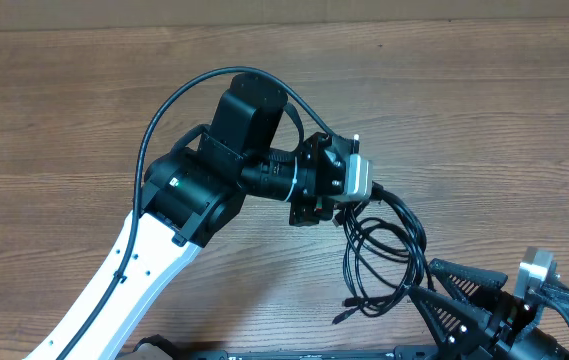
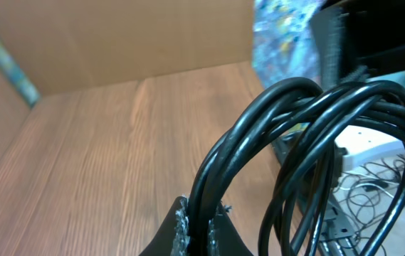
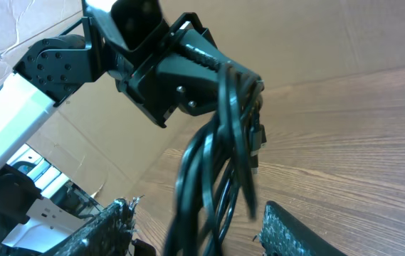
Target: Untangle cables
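A bundle of black cables (image 1: 379, 250) hangs in loops from my left gripper (image 1: 349, 205), which is shut on several strands and holds them above the wooden table. In the left wrist view the strands (image 2: 287, 135) run between the shut jaws (image 2: 201, 227). One cable end with a plug (image 1: 342, 316) lies low near the table's front. My right gripper (image 1: 442, 290) is open at the front right. In the right wrist view its two fingers (image 3: 195, 227) stand wide apart on either side of the hanging loops (image 3: 216, 178), without touching them.
The wooden table (image 1: 84, 90) stretches to the left and back. A cardboard wall (image 2: 117, 43) stands at the table's far edge. The left arm's white link (image 1: 124, 280) crosses the front left.
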Tool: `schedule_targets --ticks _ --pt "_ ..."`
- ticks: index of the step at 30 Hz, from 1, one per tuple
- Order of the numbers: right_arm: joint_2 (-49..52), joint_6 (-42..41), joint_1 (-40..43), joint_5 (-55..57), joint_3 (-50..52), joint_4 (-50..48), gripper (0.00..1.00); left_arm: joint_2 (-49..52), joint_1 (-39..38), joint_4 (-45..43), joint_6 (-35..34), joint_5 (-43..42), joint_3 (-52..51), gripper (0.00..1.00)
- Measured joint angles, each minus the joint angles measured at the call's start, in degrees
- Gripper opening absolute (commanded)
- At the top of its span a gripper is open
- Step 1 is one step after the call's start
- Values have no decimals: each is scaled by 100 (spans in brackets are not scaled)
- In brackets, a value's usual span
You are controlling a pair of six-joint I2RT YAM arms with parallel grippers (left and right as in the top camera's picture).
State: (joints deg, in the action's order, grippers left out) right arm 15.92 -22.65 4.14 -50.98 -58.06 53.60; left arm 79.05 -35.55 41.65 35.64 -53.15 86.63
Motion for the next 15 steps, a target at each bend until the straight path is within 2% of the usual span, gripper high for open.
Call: schedule_targets --ticks 4,9,15 --pt "0 -2 0 17 0 0 55 0 0 -131 -376 348 0 4" --pt "0 2 0 28 0 4 43 0 -2 -273 -619 415 0 4" --pt "0 -7 -2 39 0 9 43 0 -11 -273 -721 411 0 4"
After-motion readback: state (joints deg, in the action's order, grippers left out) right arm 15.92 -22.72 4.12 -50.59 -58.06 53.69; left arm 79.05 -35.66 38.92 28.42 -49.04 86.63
